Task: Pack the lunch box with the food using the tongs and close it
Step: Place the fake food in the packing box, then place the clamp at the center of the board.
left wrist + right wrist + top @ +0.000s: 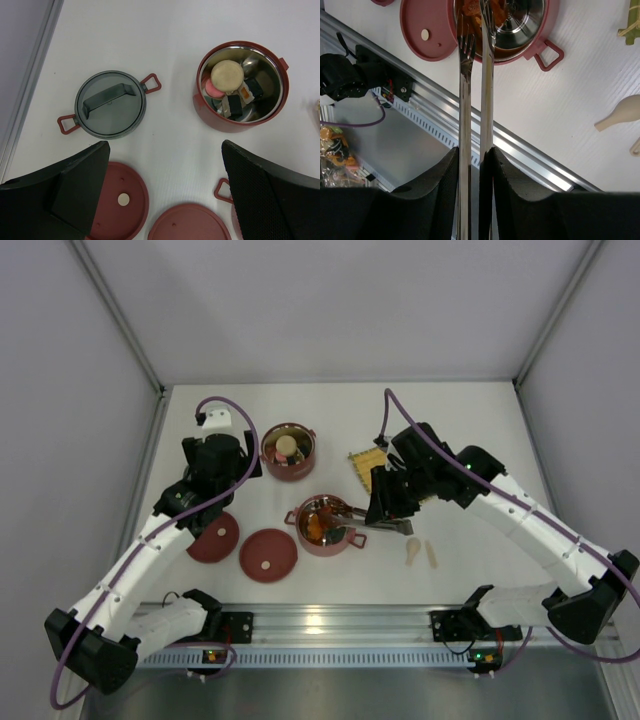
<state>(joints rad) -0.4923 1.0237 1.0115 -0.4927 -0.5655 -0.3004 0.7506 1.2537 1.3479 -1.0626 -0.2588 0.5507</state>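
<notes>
While two steel-lined bowls (288, 472) (325, 548) hold food (287, 447), two red lids (213, 536) (268, 555) lie at seven o'clock; right gripper (475, 152) clamps the tongs (486, 90), left gripper (165, 147) gapes empty.

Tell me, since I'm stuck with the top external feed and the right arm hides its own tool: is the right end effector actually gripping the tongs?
Observer: Yes. The right wrist view shows the right end effector shut on the tongs, their tips over the near bowl.
Operator: Anything hidden under the left arm?
Observer: A grey lid with a bar handle lies on the table beside the far bowl.
Operator: And the left end effector?
Observer: The left end effector is open, holding nothing.
</notes>
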